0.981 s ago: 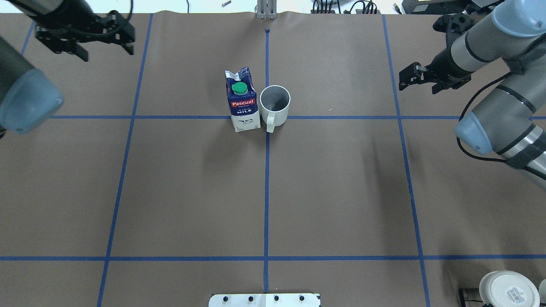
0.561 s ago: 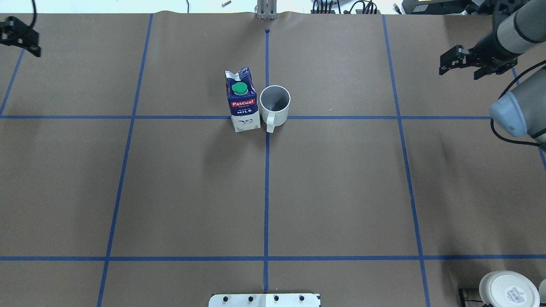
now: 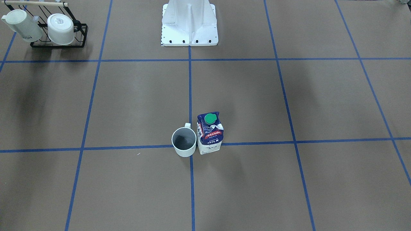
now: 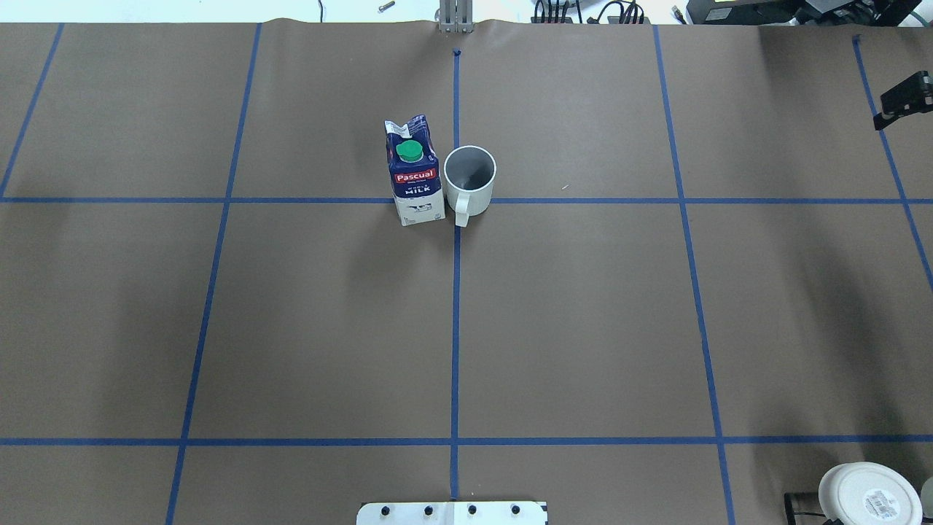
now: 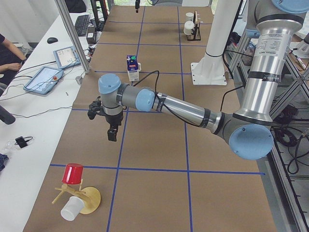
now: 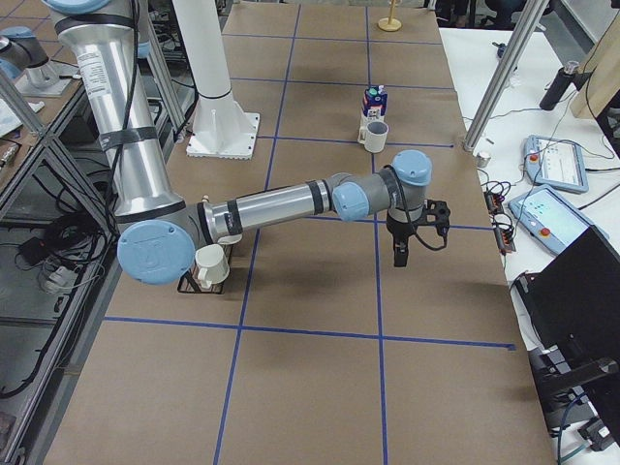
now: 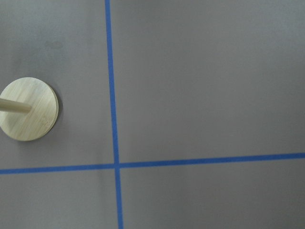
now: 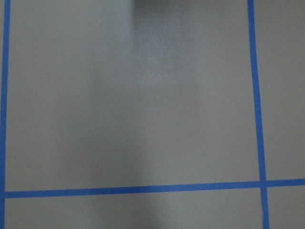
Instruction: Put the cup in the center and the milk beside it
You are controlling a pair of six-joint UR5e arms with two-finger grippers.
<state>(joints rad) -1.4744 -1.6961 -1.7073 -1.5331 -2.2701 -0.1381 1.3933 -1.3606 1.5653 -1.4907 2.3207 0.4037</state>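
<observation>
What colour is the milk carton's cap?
The cap is green, clearest in the overhead view.

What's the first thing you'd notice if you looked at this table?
The blue-and-white milk carton with its green cap, standing upright by the middle tape crossing. A white cup sits right beside it on that crossing, handle toward the robot. The left arm and right arm hang far out to either side.
</observation>
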